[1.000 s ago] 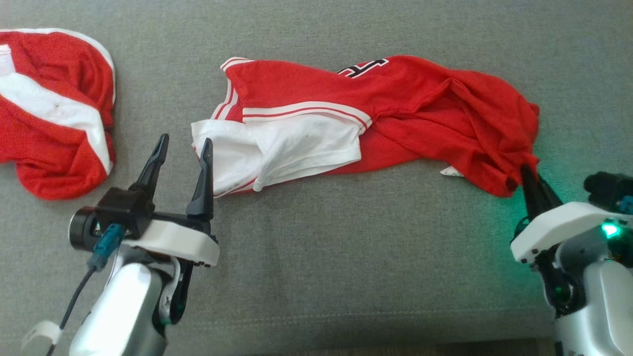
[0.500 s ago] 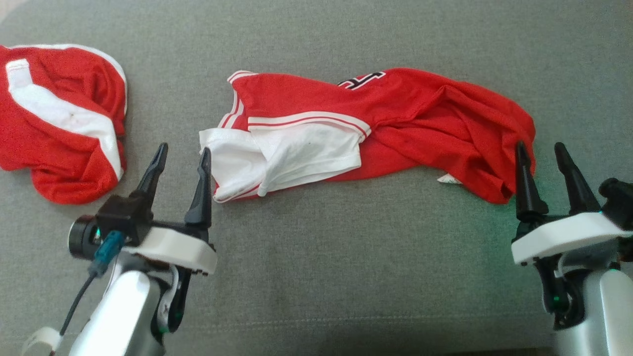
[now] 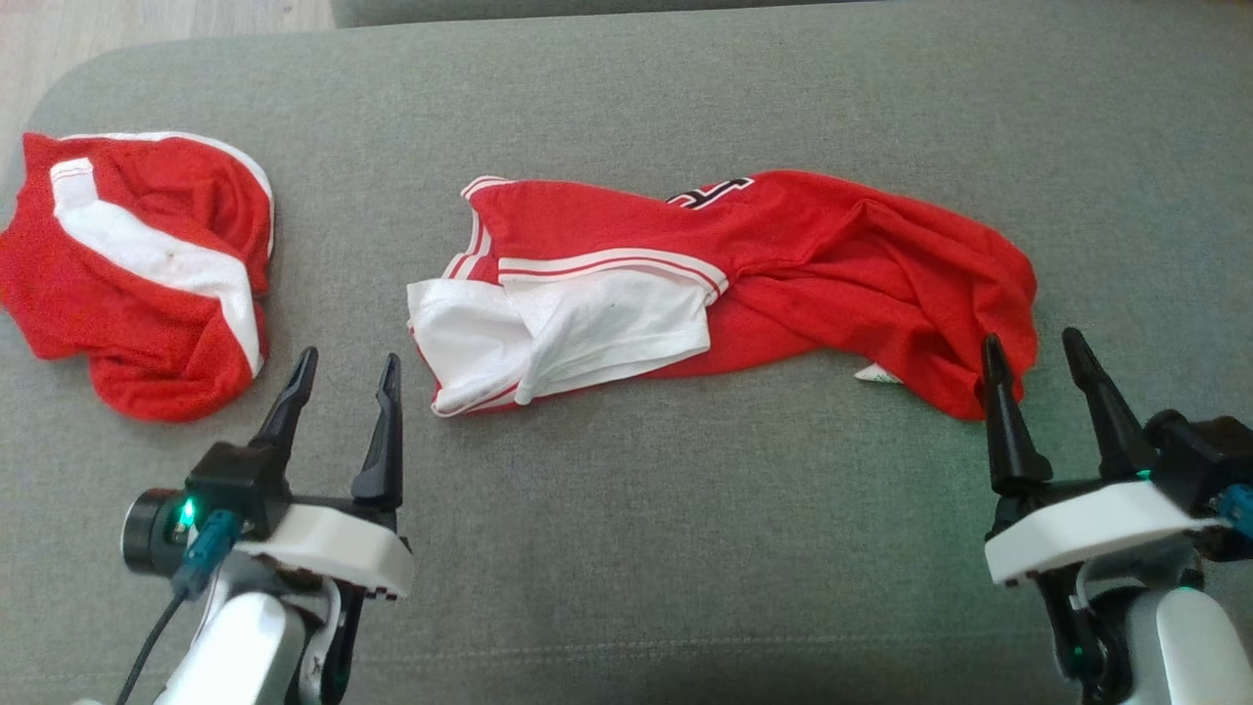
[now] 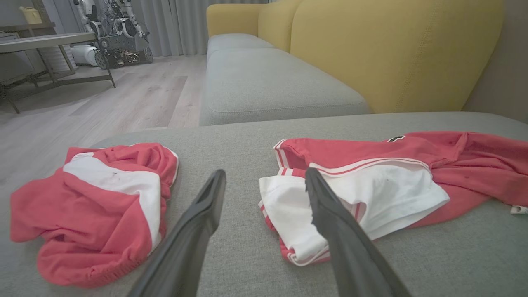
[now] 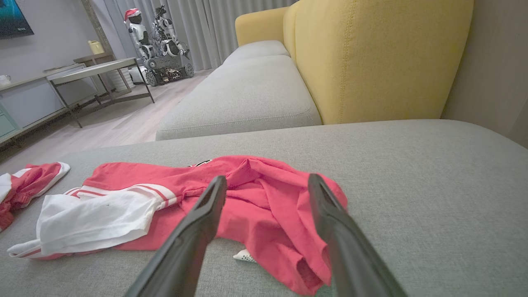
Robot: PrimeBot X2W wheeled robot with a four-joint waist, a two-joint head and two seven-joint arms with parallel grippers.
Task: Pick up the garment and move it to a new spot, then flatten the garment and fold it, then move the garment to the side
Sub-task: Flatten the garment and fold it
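- Grey cushion [image 3: 626, 548]: soft upholstered work surface and the reference for all places below.
- Garment [image 3: 803, 245]: red jersey with a white panel [image 3: 587, 323], lying strung out crosswise over the cushion's middle, rumpled and partly doubled over itself.
- Handling judgement: thin knit, light, limp, not fragile. It will sag and trail when lifted, and the layers may slide apart.
- Second red heap [image 3: 147, 274]: at the cushion's left end, apart from the garment.
- Left fingers [image 3: 384, 421]: spread wide, holding nothing, toward the cushion's near edge, just short of the white panel.
- Right fingers [image 3: 1003, 421]: spread wide, empty, near edge, at the bunched red end.
- Suggested holds: one hem corner at each end, pinching a single layer.
- White label [image 3: 876, 373]: peeking out at the garment's near hem.
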